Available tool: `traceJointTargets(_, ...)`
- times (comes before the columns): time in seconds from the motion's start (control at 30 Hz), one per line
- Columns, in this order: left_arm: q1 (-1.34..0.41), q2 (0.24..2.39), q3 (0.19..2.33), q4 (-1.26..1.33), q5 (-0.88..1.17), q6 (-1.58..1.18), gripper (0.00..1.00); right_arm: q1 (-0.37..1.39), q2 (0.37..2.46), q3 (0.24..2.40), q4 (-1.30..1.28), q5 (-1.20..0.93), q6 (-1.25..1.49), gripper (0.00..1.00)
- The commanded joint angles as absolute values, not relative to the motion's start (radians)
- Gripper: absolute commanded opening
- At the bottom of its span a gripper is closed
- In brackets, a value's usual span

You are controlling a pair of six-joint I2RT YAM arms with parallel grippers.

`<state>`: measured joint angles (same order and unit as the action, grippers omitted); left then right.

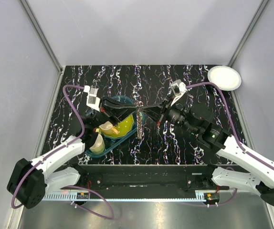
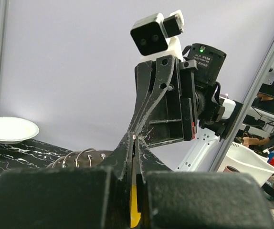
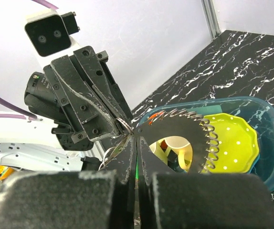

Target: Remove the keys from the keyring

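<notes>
Left hand (image 1: 135, 112) and right hand (image 1: 150, 113) pinch keyring (image 1: 140, 125); teal tray (image 3: 270, 164) holds yellow plate (image 3: 237, 138).

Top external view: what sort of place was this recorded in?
Probably a lab robot cell, not a home: plain grey panels on aluminium posts box in a black marbled table, where the left gripper and right gripper both pinch the keyring.

Top external: the whole table (image 1: 184, 148) is viewed from above and behind, looking down. Left wrist: set close, faced at the right gripper (image 2: 134, 135). Right wrist: set close, faced at the left gripper (image 3: 123, 125). The keyring (image 1: 139, 123) between both is shared by all three.
</notes>
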<state>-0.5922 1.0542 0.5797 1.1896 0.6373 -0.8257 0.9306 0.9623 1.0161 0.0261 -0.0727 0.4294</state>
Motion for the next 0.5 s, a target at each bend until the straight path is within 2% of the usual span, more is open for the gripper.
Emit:
traceJointTargets(0.0, -0.592, 1.035, 0.612, 1.46, 0.646, -0.845, 0.0, 0.934, 0.962, 0.976, 0.123, -0.089, 0.503, 0.0)
traceJointTargets(0.47, -0.583, 1.057, 0.617, 1.496, 0.67, -0.862, 0.0, 0.934, 0.93, 0.897, 0.17, 0.041, 0.609, 0.01)
